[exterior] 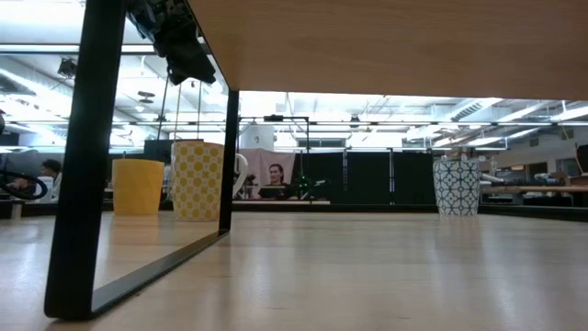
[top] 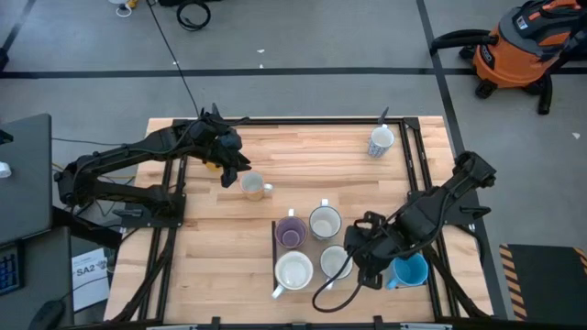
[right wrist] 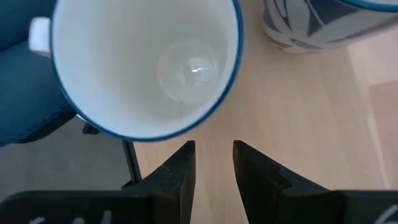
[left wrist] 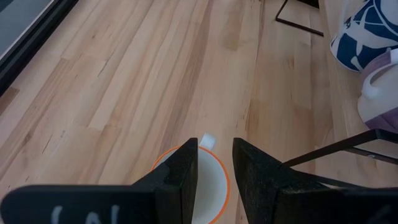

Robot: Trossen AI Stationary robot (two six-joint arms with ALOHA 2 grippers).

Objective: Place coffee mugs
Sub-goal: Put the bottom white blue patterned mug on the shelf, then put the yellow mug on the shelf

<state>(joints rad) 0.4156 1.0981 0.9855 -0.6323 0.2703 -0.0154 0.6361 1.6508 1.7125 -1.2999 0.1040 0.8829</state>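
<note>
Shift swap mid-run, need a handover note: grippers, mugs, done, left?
Left gripper: open, hovering above the orange mug, holding nothing.
Right gripper: open, empty, beside the blue mug.
Grouped mid-table by the black frame: purple mug and three white mugs; these look placed.
Probably left: orange, cream mug, patterned mug at the far right corner, blue.

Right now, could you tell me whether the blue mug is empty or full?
Empty: the overhead view looks into the blue mug and shows nothing in it.
</note>
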